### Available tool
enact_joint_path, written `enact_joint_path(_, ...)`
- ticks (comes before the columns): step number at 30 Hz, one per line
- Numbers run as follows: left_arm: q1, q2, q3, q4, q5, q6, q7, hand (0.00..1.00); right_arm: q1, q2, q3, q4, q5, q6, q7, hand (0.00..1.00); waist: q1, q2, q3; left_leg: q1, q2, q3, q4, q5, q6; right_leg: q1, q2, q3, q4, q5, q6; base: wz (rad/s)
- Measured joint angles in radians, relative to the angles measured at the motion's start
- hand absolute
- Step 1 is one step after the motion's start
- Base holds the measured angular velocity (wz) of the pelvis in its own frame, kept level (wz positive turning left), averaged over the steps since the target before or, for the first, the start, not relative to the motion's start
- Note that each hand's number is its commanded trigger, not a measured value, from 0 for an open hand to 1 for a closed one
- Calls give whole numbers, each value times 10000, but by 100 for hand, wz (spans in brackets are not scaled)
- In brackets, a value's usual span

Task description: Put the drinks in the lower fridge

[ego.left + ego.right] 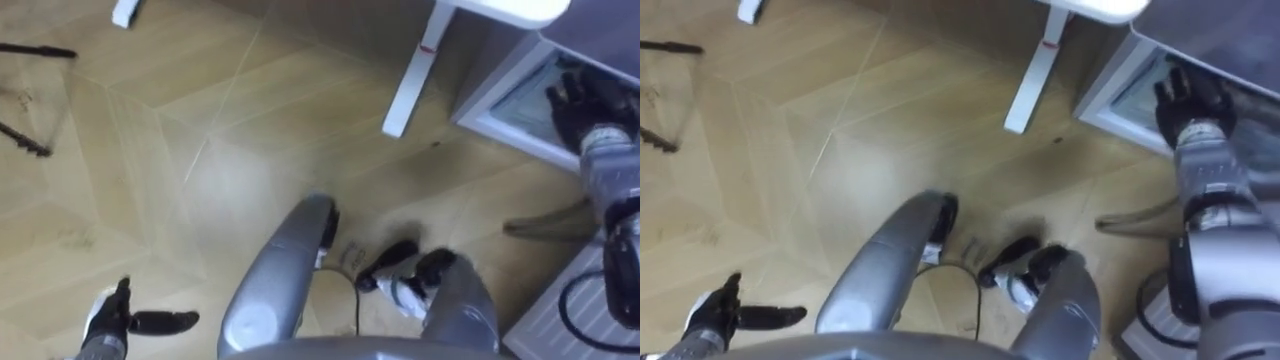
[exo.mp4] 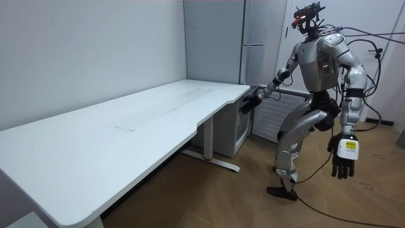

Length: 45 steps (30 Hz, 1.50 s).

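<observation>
The lower fridge (image 1: 515,100), the open bottom compartment of the tall grey fridge, stands beside the white table's end, at the upper right of the eye views; in the room view it is the grey box (image 2: 239,133). My right hand (image 1: 580,100) reaches into it, dark fingers spread and straight at the clear drawer inside. My left hand (image 1: 108,318) hangs at my side near the floor, fingers relaxed and holding nothing; in the room view the left hand (image 2: 342,158) dangles at the view's right. I stand on both feet beside the table's end, knees bent.
A white table leg (image 1: 410,80) stands just left of the fridge. The long white table (image 2: 126,126) runs toward the room view's left. The tall grey fridge (image 2: 253,38) stands behind. A white slatted panel (image 1: 555,320) lies by my right side. Black tripod legs (image 1: 30,50) cross the floor at far left.
</observation>
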Motion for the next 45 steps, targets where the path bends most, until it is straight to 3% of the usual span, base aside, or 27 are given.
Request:
enact_joint_path(6,-424,-13,4,422,-286,-15,-67,0,1284,6,736,34,-1730,202,593,0,-48,7,1,992,341,175,-467,-140,77,990,575,79,-1027,391,226,-19)
enact_joint_path(8,-579,-71,80,690,-284,-107,-43,0,1755,8,922,36,-2774,205,753,0,-223,-3,-9,1544,487,320,-839,-132,126,1440,860,230,-1583,618,337,-31)
enact_joint_path(11,-665,-115,238,865,-278,-163,96,0,2373,11,933,46,-3766,207,756,0,-370,-114,-62,2296,558,575,-1366,-114,159,2001,1040,454,-2115,786,466,-27)
enact_joint_path(14,-718,-206,378,1009,-278,-282,377,0,2747,59,912,40,-4966,195,445,0,-851,-216,-117,3195,617,809,-2119,-12,182,2741,1266,585,-2883,1059,586,-22)
enact_joint_path(16,-529,-291,385,1124,-279,-443,386,0,3171,70,890,-63,-5922,193,212,0,-1109,-482,-301,4123,622,1212,-2872,62,191,3318,1402,960,-3410,1190,716,-36)
enact_joint_path(20,-270,-459,613,1227,-276,-466,378,0,3917,87,275,-807,-7043,186,-317,0,-1687,-715,-445,5613,641,1472,-3850,125,161,4591,1663,1125,-4339,1365,894,-23)
enact_joint_path(22,-261,-542,679,1589,-264,-541,378,0,4538,92,-131,-1729,-7321,62,-613,0,-1936,-893,-527,6602,610,1681,-4598,237,146,5314,1818,1417,-4913,1478,1025,-31)
enact_joint_path(26,-49,-648,907,1610,63,-548,421,0,4794,89,-806,-2865,-8181,63,-1169,0,-2466,-971,-521,7624,585,1839,-5386,322,159,6132,2043,1618,-5678,1666,1190,-22)
enact_joint_path(28,114,-893,1649,1521,117,-582,455,0,5259,113,-1471,-4189,-9164,42,-1588,0,-2612,-1089,-529,8173,490,2052,-5990,522,173,6372,2075,1889,-5852,1759,1262,-24)
enact_joint_path(31,340,-1170,2400,1525,345,-484,497,0,5492,114,-2283,-5180,-9921,-4,-2090,0,-2889,-1129,-517,8827,446,2236,-6464,549,177,6782,2119,2116,-6013,1796,1327,-20)
enact_joint_path(35,390,-1298,3040,1531,729,-434,599,0,5522,113,-3083,-6063,-10464,-36,-2851,0,-2975,-1263,-500,9175,452,2319,-6665,549,177,7015,2291,2441,-6220,1828,1377,-19)
enact_joint_path(39,424,-1372,3580,1532,1341,-377,607,0,5813,118,-3863,-6371,-11128,-167,-3495,0,-3098,-1225,-512,9528,478,2315,-6762,548,176,7630,2456,2524,-6897,2043,1459,-2)
enact_joint_path(45,423,-1551,3965,1533,1637,-145,559,0,5989,142,-4072,-6362,-11454,-180,-3950,0,-3262,-1061,-574,9690,450,2346,-6842,548,177,7642,2464,2758,-6916,2113,1502,-12)
